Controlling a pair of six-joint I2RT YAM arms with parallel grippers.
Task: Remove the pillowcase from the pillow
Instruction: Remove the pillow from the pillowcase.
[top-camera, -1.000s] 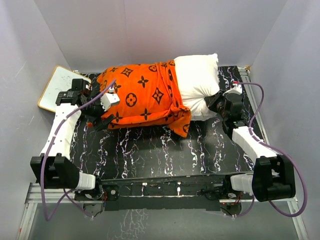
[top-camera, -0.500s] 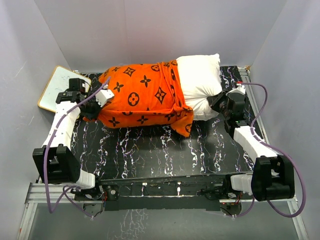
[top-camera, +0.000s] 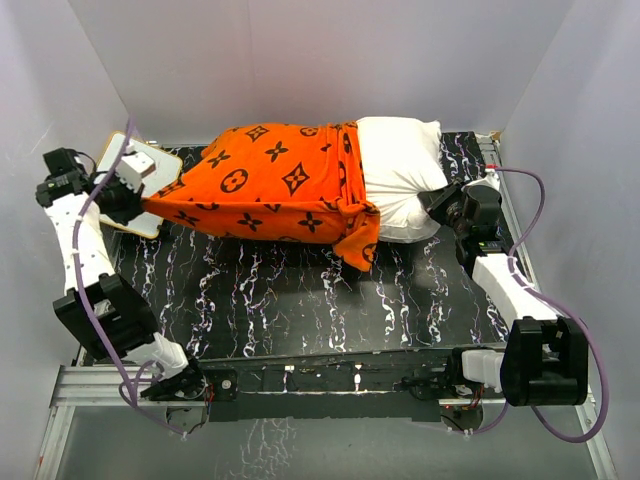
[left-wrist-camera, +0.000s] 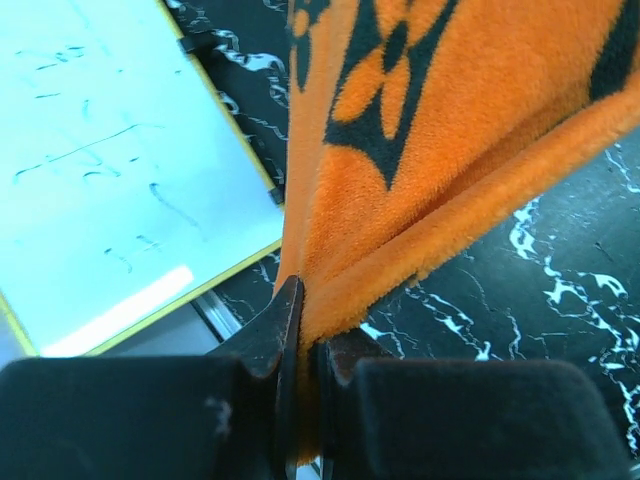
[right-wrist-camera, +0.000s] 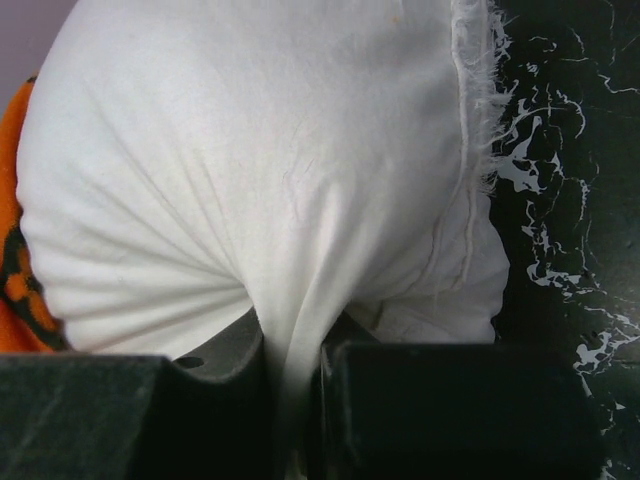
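Observation:
The orange pillowcase (top-camera: 270, 185) with black motifs covers the left part of the white pillow (top-camera: 400, 165), whose right end sticks out bare. My left gripper (top-camera: 135, 195) is shut on the pillowcase's left corner, stretched out over the whiteboard; in the left wrist view the orange plush (left-wrist-camera: 420, 130) is pinched between the black fingers (left-wrist-camera: 265, 340). My right gripper (top-camera: 445, 205) is shut on the pillow's right end, and the right wrist view shows white fabric (right-wrist-camera: 260, 190) gathered into folds between the jaws. The pillowcase mouth bunches at mid-pillow (top-camera: 350, 210).
A white board with a tan frame (top-camera: 140, 165) lies at the back left corner, partly under the stretched cloth (left-wrist-camera: 100, 170). The black marbled mat (top-camera: 300, 300) covers the table. White walls close in on three sides.
The left gripper shut on the pillowcase corner and pulled it far left and outward, over the whiteboard. The pillowcase stretched and slid left, baring slightly more pillow. The right gripper kept its grip.

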